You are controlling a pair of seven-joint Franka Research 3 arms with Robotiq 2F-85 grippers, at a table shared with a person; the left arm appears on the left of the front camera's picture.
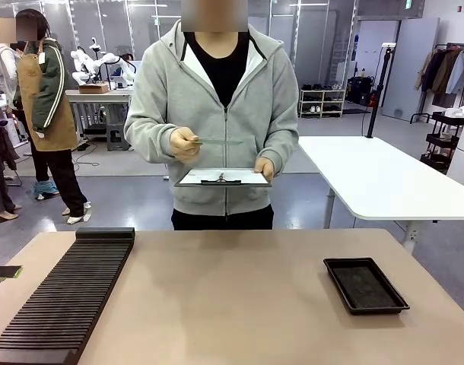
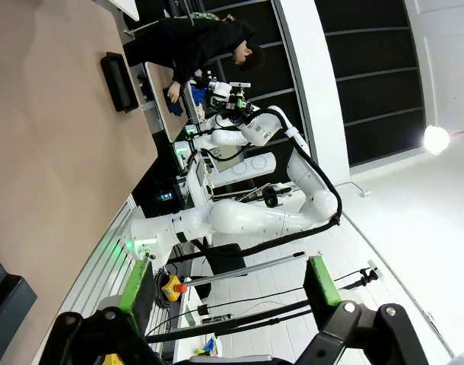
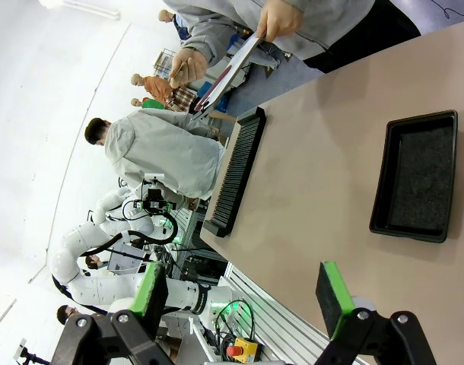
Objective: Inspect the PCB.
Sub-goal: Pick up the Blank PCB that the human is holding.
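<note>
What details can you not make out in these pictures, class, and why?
PCB, its face: front view, held edge-on to the camera.
Clipboard, its sheet: front view, lies nearly flat to the camera, writing too small.
Slotted rack, near end: front view, cut off by the bottom edge.

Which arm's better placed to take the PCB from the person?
Probably left: the person's hand holds the PCB slightly on the robot's left of centre, and the left gripper is open at that table edge.
</note>
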